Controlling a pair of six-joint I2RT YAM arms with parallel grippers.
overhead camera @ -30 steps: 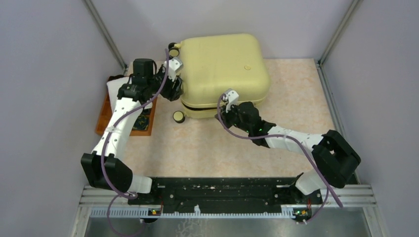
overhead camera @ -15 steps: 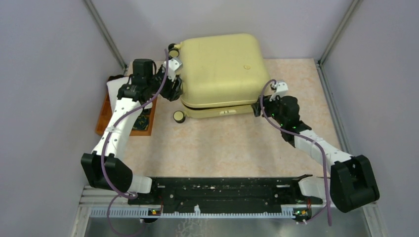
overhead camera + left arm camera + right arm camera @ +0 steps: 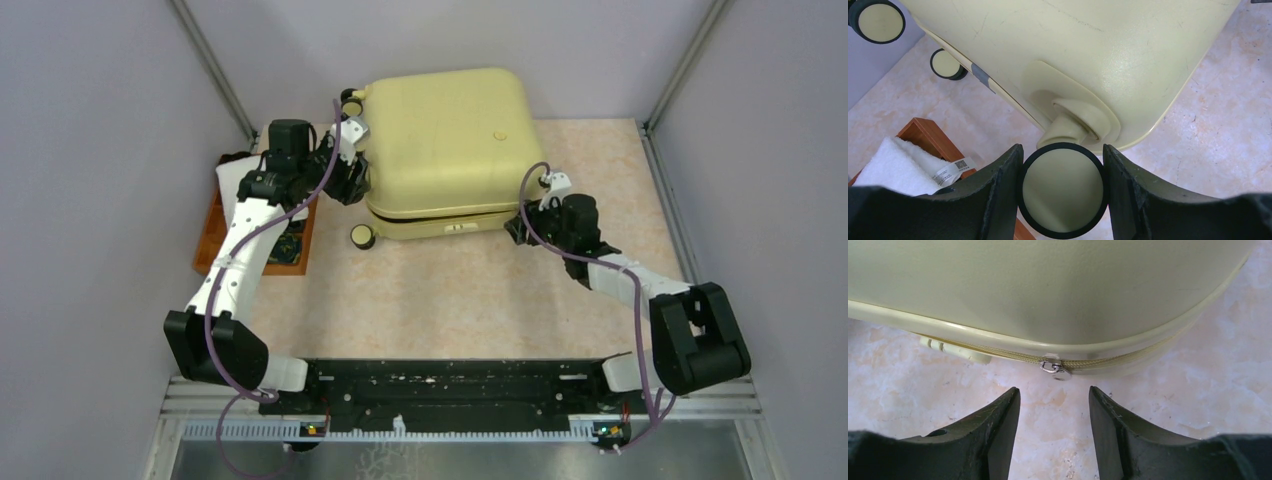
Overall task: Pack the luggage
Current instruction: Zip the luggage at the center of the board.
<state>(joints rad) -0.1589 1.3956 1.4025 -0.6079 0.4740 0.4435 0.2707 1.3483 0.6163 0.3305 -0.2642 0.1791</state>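
Left wrist view: left gripper (image 3: 1062,150) jaws clamped either side of round black-rimmed cream wheel (image 3: 1063,192), both fingers touching rim. Just beyond jaws lies large pale yellow hard-shell suitcase (image 3: 1088,50), lid down. Right wrist view: right gripper (image 3: 1054,392) jaws parted, holding nothing. Small silver zipper pull (image 3: 1055,369) on suitcase seam sits just ahead of gap, beige marbled tabletop (image 3: 1198,390) beneath.

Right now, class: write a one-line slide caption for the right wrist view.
Open right fingers face the silver zipper pull on the pale yellow suitcase seam.
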